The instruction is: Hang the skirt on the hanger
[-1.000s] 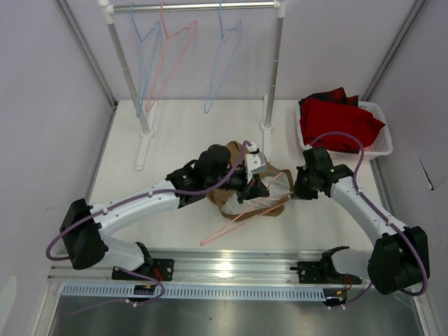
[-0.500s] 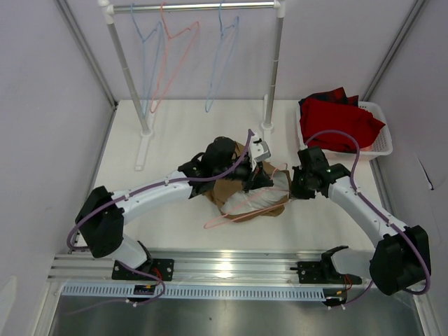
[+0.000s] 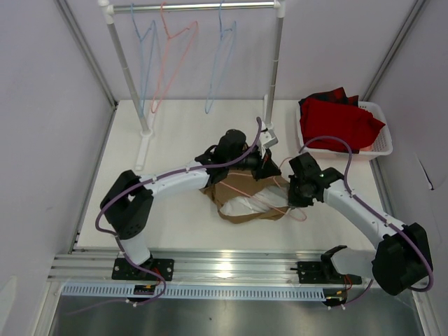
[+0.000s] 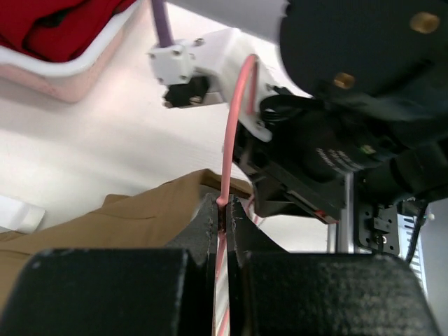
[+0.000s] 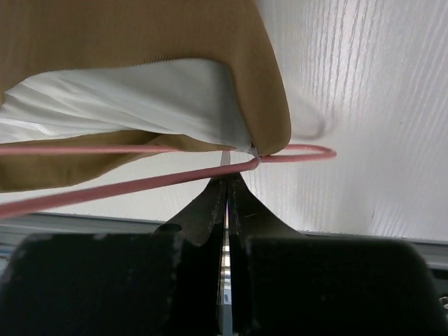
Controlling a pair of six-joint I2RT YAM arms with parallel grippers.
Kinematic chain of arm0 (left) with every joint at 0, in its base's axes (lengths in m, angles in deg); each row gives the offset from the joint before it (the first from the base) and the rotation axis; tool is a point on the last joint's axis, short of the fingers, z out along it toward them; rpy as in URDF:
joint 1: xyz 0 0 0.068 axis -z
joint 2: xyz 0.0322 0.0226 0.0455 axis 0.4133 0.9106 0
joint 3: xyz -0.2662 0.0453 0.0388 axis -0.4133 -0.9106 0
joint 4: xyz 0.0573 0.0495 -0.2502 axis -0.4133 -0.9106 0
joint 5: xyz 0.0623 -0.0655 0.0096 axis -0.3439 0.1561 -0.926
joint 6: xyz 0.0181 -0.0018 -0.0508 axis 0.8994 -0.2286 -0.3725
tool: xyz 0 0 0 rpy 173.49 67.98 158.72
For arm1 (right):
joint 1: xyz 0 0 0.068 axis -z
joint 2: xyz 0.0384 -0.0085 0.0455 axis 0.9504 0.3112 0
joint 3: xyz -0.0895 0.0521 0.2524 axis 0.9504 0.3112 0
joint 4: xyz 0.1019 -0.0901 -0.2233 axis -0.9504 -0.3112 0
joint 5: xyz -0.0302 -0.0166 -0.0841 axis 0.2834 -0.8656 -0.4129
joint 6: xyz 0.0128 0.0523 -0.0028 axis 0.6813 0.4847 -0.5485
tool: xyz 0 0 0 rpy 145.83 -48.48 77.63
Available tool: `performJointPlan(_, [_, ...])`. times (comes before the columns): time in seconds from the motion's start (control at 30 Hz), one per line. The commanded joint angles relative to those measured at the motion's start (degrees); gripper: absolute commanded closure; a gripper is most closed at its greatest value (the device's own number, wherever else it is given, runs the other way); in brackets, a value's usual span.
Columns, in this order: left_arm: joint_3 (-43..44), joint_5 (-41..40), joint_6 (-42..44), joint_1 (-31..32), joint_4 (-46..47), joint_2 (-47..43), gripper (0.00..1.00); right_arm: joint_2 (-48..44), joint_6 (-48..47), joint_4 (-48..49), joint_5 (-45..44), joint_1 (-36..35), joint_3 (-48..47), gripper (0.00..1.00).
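The left hand (image 4: 222,208), clamped shut on the hanger (image 4: 230,126), had swung it rightward over the skirt (image 3: 232,190) on the desk (image 3: 182,133). The right hand (image 5: 225,180) stayed pinched on the skirt's edge. Threading appeared under way.

We look down from above and behind on the whole table (image 3: 182,133); each wrist view sits close over the skirt (image 5: 140,42) and hanger (image 4: 229,140), which all three share.
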Motion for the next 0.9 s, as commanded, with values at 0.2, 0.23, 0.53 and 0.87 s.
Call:
performJointPlan(0.2, [-4.7, 0.1, -3.7, 0.6, 2.2, 3.1, 1.00, -4.2, 3.2, 10.2, -1.3, -0.8, 5.9, 0.87])
performJointPlan(0.23, [-6.0, -0.4, -4.2, 0.6, 2.9, 2.8, 1.00, -4.9, 3.3, 10.7, -1.5, -0.9, 6.3, 0.81])
performJointPlan(0.53, [-10.1, -1.2, -5.0, 0.7, 7.4, 1.8, 1.00, -14.2, 1.4, 13.2, -0.6, -0.8, 5.9, 0.52])
performJointPlan(0.87, [-8.0, -0.4, -3.4, 0.7, 4.8, 2.7, 1.00, -13.2, -6.9, 33.6, 12.6, -0.9, 10.2, 0.48])
